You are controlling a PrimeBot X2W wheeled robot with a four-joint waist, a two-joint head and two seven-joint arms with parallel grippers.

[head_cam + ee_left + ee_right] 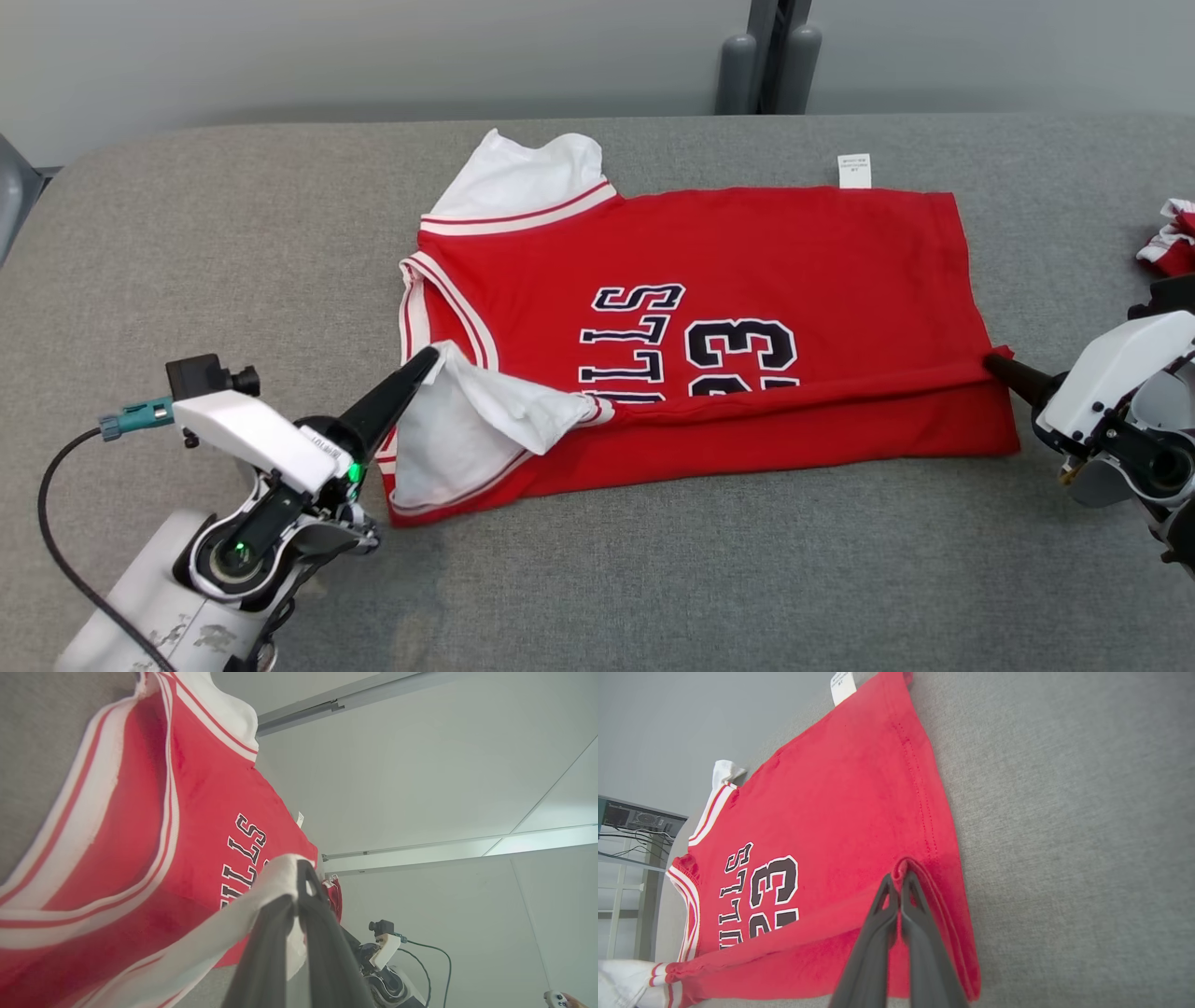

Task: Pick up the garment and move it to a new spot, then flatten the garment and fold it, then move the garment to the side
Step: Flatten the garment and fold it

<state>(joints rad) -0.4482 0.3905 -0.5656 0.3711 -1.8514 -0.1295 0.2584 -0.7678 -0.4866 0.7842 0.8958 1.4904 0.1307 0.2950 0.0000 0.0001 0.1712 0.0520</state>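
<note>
Red jersey T-shirt with white sleeves (709, 271) lies mid-frame on grey fabric table (233, 233), near edge folded over. Left gripper (425, 359) pinches white sleeve (485, 411), right gripper (999, 364) pinches red hem corner (903, 863), likely keeping the fold straight.

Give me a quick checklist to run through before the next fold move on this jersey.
1. Left gripper shut on the near sleeve of the garment: ok.
2. Right gripper shut on the red hem corner: ok.
3. Near edge folded over along its length: ok.
4. Far sleeve flat: not ok, rumpled.
5. Red-white cloth at the right lies apart from the garment: ok.
</note>
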